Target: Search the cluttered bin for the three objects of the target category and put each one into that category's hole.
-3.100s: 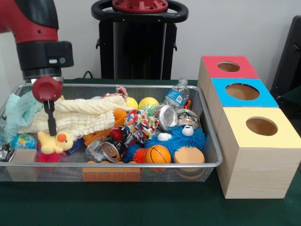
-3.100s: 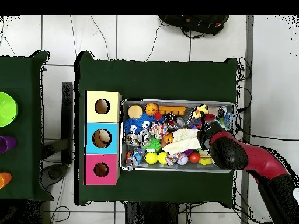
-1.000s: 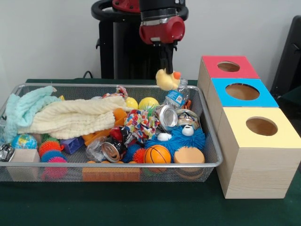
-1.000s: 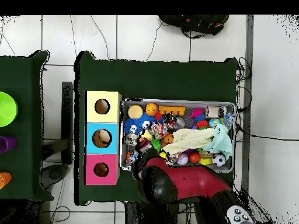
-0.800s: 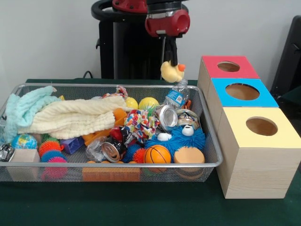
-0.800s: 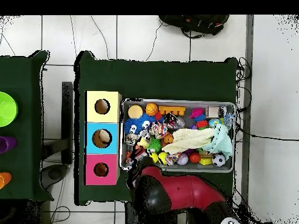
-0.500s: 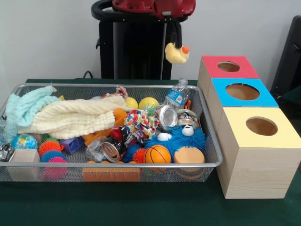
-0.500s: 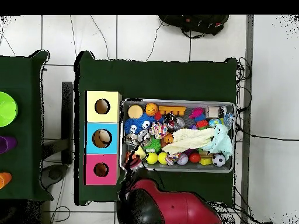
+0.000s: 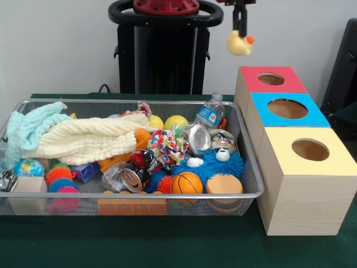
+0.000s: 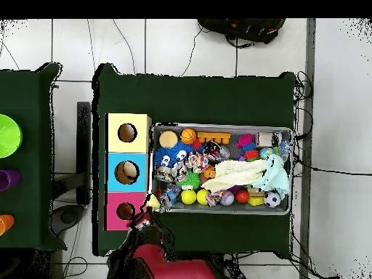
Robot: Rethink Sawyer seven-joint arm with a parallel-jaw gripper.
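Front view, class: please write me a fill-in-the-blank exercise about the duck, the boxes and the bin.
The claw holds a yellow ____ toy above the table.
The box nearest that toy has a ____ top.
The middle box's top is ____.
The orange basketball lies in the wire ____.

Missing words: duck; red; blue; bin

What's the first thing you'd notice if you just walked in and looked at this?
A little yellow duck dangling high in the air from the gripper, just left of the red-topped box. Next, the wire basket crammed with bright toys, like a fuzzy blue monster and a small basketball.
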